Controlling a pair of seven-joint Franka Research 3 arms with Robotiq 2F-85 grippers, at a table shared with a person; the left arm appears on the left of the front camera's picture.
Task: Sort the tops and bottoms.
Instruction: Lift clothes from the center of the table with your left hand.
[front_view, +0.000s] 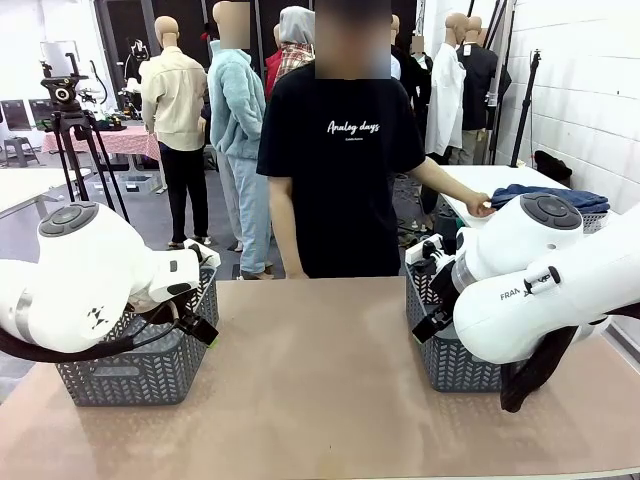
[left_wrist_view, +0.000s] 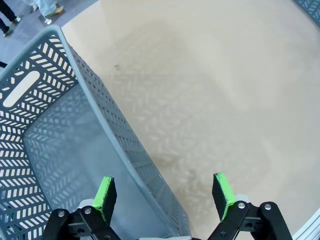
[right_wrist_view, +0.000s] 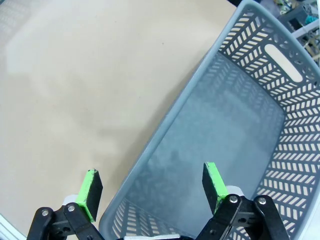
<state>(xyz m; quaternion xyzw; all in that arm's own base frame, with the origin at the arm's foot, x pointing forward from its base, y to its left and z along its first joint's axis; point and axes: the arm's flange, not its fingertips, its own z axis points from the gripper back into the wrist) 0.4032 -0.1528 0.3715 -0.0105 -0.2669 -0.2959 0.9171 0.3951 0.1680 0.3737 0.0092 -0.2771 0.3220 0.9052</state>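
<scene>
A pile of dark blue cloth (front_view: 548, 194), possibly the bottoms, lies on a white side table behind my right arm. The person's hand (front_view: 481, 209) rests on something white (front_view: 463, 208) beside it; whether that is one of the tops I cannot tell. My left gripper (left_wrist_view: 162, 192) is open, its fingers straddling the long wall of the left grey basket (left_wrist_view: 125, 145), which holds nothing. My right gripper (right_wrist_view: 152, 187) is open too, straddling the rim of the right grey basket (right_wrist_view: 200, 75), also bare inside. From the front, the left gripper (front_view: 198, 326) and right gripper (front_view: 432, 322) hang at the baskets' inner edges.
The tan table (front_view: 320, 380) stretches between the left basket (front_view: 130, 375) and the right basket (front_view: 450, 365). A person in a black printed T-shirt (front_view: 340, 170) stands at the far edge. A tripod (front_view: 70, 120) stands at the back left.
</scene>
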